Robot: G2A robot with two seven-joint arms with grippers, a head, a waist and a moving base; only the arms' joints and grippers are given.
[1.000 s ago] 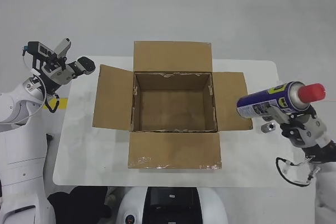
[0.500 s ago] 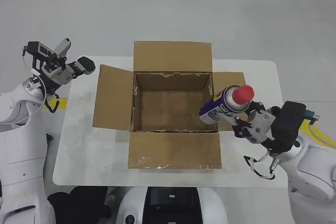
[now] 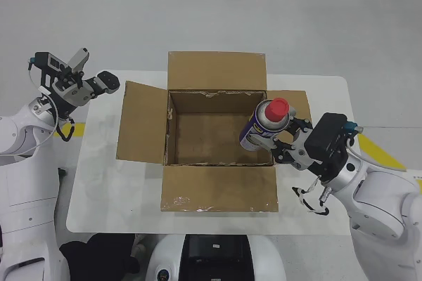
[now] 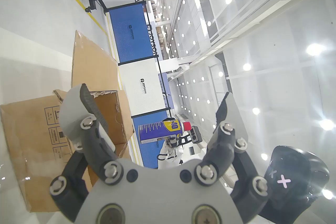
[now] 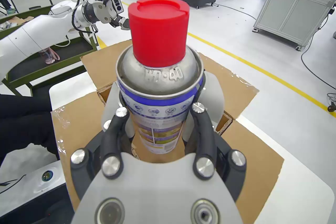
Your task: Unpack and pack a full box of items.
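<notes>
Red-capped and blue-labelled, the can [image 3: 264, 123] is clamped in the right gripper [image 5: 162, 114]. Both fingers are closed against the can's body below the shoulder, one on each side, and the cap [image 5: 158, 30] stands clear above them. The can is close to upright, leaning slightly, over the right part of the open box [image 3: 218, 198] and just inside its right wall. Its lower end shows past the fingers, inside the box opening, but contact with the box floor cannot be confirmed. The left gripper [image 4: 153, 101] stands wide open with nothing between its fingers and touches nothing. One second earlier the can lay nearly level in the same grip, out past the right flap over the table's right edge, with its cap pointing away from the box. Half a second earlier it was over the right flap and wall, partly raised. It has since crossed the wall and come nearer to upright. Neither the left arm nor the box has shifted across the three top views. The right arm comes in from the table's [image 3: 98, 183] right side, its wrist over the right flap and its gripper facing the box interior. The left arm is held off the table's far left corner, well apart from the left flap. Its gripper is tilted upward toward the ceiling, with the box and can at a distance beyond it.
</notes>
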